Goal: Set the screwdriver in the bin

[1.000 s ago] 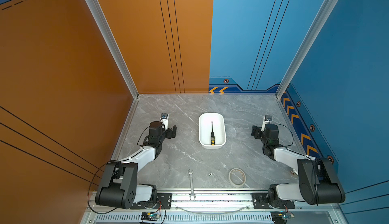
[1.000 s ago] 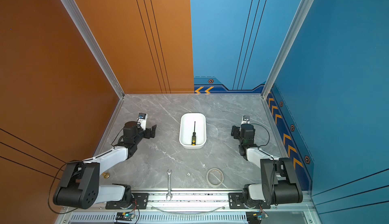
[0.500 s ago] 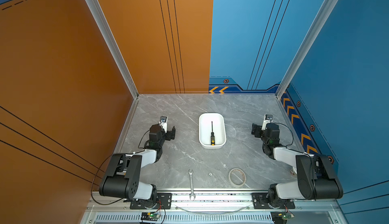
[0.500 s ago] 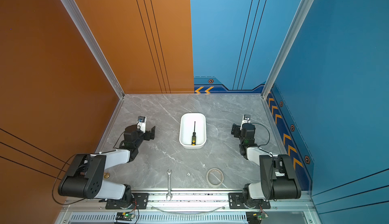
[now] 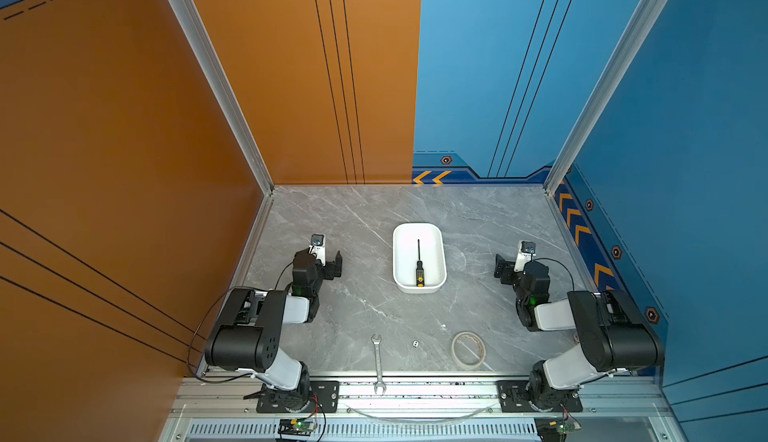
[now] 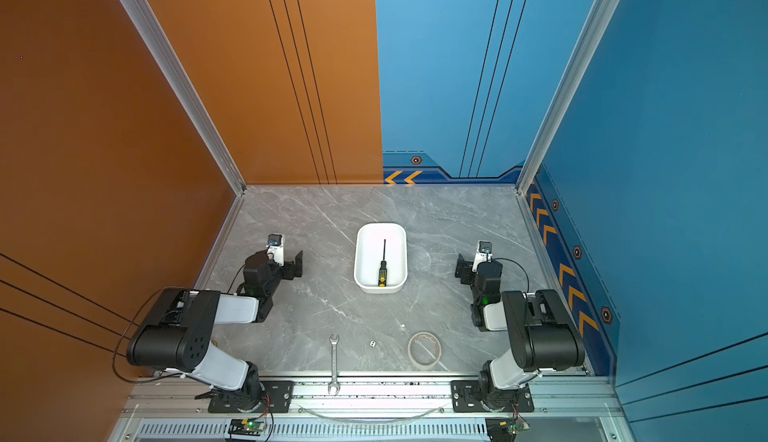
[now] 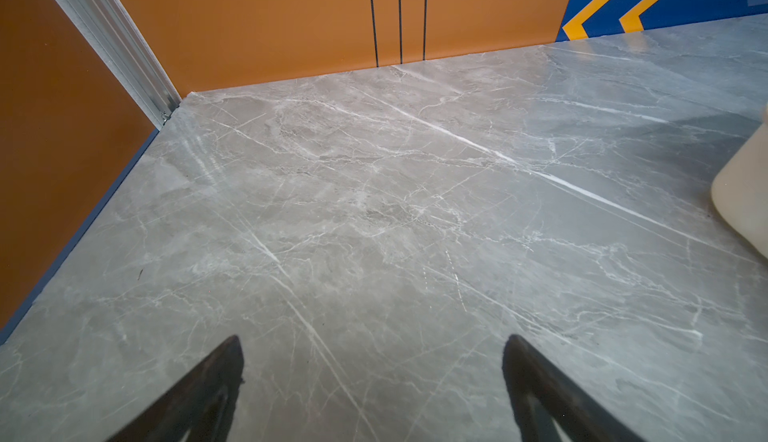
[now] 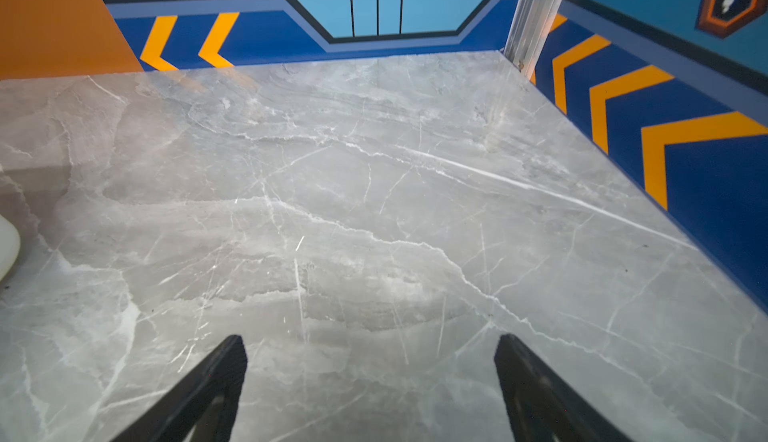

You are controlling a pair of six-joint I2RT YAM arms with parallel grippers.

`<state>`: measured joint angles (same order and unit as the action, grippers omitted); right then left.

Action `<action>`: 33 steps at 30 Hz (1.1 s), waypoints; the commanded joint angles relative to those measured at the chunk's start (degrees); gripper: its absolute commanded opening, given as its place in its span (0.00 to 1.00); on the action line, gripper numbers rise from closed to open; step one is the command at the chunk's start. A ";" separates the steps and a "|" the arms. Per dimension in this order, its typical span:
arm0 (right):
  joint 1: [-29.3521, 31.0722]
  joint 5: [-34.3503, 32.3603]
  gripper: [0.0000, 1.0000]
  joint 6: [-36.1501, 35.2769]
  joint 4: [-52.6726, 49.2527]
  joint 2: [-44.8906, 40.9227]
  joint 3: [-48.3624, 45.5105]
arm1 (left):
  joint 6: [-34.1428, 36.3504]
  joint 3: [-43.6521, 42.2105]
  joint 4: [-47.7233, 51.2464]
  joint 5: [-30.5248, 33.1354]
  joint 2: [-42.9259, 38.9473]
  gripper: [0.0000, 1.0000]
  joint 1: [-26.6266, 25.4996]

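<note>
Two sets of fingers in view, both released and empty. Listed left to right, every position referred to the bin.

1. Well left of the bin: left fingers. Spread wide, nothing between them, poised over bare bench. Clear of the bin wall.

2. Inside the bin: the screwdriver. Lying flat on the bin floor, roughly along the long axis, shaft tip toward the far end, yellow butt close to the near wall. Touched by neither set of fingers. Placement judged complete.

3. Well right of the bin: right fingers. Likewise spread wide, empty, over bare bench.

4. On the near side of the bin, well apart from it: wrench, small die, tape roll. Not part of the task.

Handling notes, should a re-grasp be called for:
- Judged light and stiff; expect no flex and little load on the fingers.
- Shaft thin, smooth, probably slippery; avoid as a grip point, since likely to pivot or slide out.
- Handle thicker and apparently textured; take hold there, across its width, about mid-handle, near the likely balance point.
- Round section; likely to roll if nudged. Close squarely from above.
- Bin wall close to the butt end; approach from straight above to keep the fingers off the rim.
</note>
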<state>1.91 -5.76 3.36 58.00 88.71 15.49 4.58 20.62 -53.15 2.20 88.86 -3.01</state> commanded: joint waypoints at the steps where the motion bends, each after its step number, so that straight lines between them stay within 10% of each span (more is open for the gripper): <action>1: 0.45 -0.39 0.93 -1.16 2.35 -0.09 1.65 | -1.32 -0.25 -2.34 1.52 0.71 0.98 0.61; 33: -0.77 0.29 1.00 0.25 -5.97 -0.11 5.97 | -3.61 1.01 0.15 5.27 0.79 0.98 1.25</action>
<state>1.43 -5.98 3.22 53.01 88.71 20.84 1.65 20.97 -53.34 6.07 88.97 -1.93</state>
